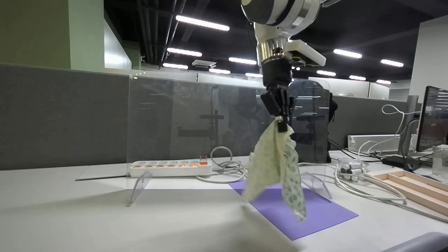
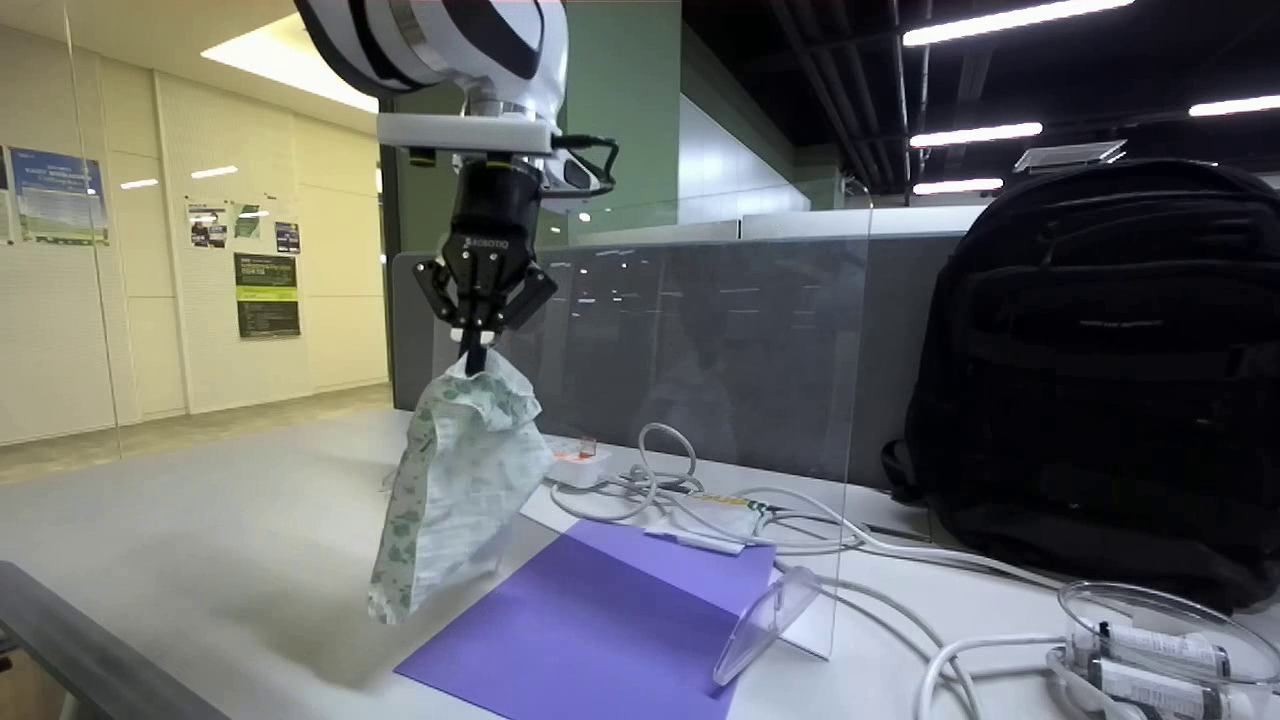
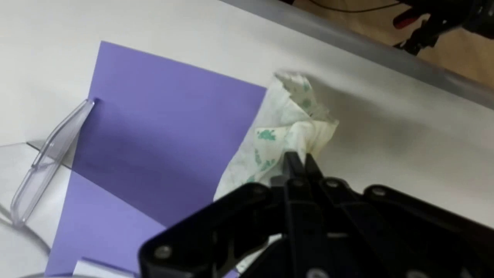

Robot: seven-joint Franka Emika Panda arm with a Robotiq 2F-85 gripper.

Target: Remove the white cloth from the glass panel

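White power strip (image 1: 171, 169) at left on the bench (image 1: 70, 217), seen through the upright glass panel (image 1: 224, 129). Next, white cloth (image 1: 267, 164) with green print, in the air in front of the panel, hanging from the Robotiq gripper (image 1: 282, 125); jaws together, clamped on its bunched top. Purple sheet (image 1: 320, 213) flat below, monitor (image 1: 434, 119) far right. Cloth looks clear of the panel, but jaws cover part of it in the wrist view, so contact at the back fold can't be ruled out. Should handle very light, limp, soft, hard to damage; loose ends will likely swing. Bunched top is a sound hold; a shallower pinch might slip.
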